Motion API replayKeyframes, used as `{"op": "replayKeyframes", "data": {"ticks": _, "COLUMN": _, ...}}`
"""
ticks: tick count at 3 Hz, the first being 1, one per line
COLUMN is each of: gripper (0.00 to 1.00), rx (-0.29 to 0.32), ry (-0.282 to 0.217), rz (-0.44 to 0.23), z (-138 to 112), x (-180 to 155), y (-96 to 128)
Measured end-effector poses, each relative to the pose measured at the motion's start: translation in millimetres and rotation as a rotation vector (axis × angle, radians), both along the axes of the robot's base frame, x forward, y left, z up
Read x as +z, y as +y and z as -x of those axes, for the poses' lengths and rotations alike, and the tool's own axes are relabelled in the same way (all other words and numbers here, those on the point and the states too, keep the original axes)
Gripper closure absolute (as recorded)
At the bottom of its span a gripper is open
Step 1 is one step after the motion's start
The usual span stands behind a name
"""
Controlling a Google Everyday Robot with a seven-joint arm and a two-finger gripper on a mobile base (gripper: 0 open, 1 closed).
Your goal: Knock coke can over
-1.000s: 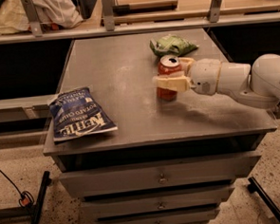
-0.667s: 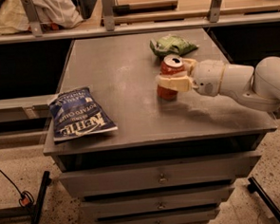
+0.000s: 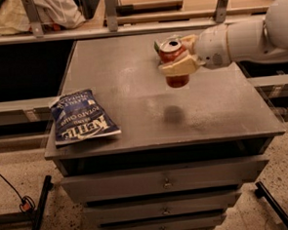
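Observation:
The coke can (image 3: 172,53), red with a silver top, is upright and held in the air above the grey table (image 3: 131,69), right of the middle. Its shadow (image 3: 173,114) falls on the tabletop below it. My gripper (image 3: 177,57) reaches in from the right on a white arm (image 3: 242,35) and is shut on the can. One cream finger (image 3: 179,67) crosses the can's front. The other finger is behind the can.
A blue Kettle chip bag (image 3: 81,117) lies flat at the table's front left corner. A small green snack bag (image 3: 156,45) is mostly hidden behind the can. Drawers (image 3: 163,181) sit under the tabletop. A shelf rail (image 3: 129,29) runs along the back.
The can stood on the table with the gripper around it. It is now lifted clear of the tabletop in the gripper, still upright.

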State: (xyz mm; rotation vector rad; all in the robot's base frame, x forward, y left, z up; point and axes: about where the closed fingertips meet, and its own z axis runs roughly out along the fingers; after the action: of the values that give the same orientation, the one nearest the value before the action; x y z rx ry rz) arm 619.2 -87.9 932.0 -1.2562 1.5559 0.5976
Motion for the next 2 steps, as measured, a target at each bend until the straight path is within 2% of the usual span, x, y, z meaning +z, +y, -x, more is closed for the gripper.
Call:
{"op": "replayKeyframes", "data": {"ticks": 1, "gripper": 1.0, "rx": 0.068, "ry": -0.026, "rz": 0.308, "z": 12, "x": 8, "y": 2}}
{"op": "replayKeyframes", "data": {"ticks": 2, "gripper": 1.0, "rx": 0.095, "ry": -0.075, "rz": 0.575, "z": 35, "x": 17, "y": 6}}
